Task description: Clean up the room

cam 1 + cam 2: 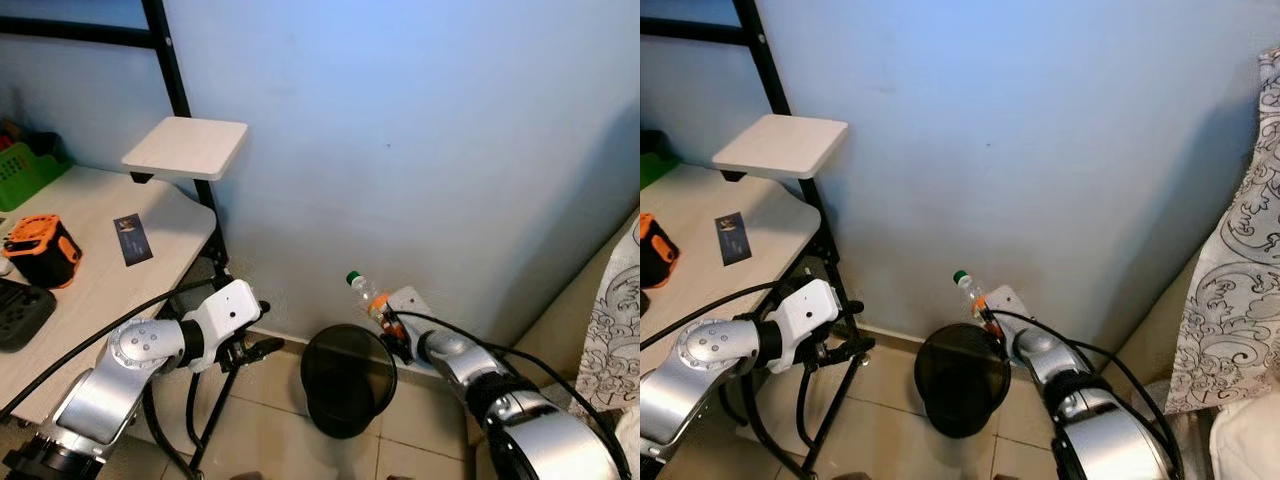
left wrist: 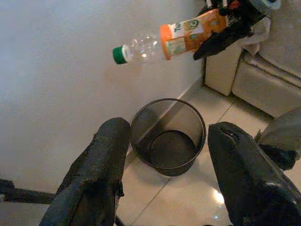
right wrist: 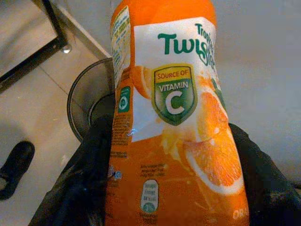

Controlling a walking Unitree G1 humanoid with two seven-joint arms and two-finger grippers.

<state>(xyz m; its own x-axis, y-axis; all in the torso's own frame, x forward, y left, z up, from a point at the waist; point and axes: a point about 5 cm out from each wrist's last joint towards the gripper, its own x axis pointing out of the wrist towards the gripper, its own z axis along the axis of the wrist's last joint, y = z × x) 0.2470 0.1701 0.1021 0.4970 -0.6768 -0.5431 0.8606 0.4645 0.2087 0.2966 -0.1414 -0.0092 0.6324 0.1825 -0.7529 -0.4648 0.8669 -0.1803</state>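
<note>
Tropicana Twister bottle (image 2: 176, 38), empty and green-capped, is clamped by its orange-labelled body in our right gripper (image 1: 397, 340), cap pointing up and away toward the blue wall (image 1: 420, 150). We hold it well above the black mesh wastebasket (image 1: 348, 378), which stands on the tiled floor (image 1: 275, 420) against the wall; we judge this a staging pose for dropping it in, though the bottle looks nearer the rim than the middle of the opening. Our left gripper (image 2: 171, 174) hangs spread and empty beside the desk's black frame (image 1: 215, 400), its camera looking into the basket, which seems empty. On the desk (image 1: 95, 270) lie an orange-and-black device (image 1: 40, 250) and a small dark card (image 1: 132, 239). The right fingertips are hidden behind the label, and the label's lower text is cut off
</note>
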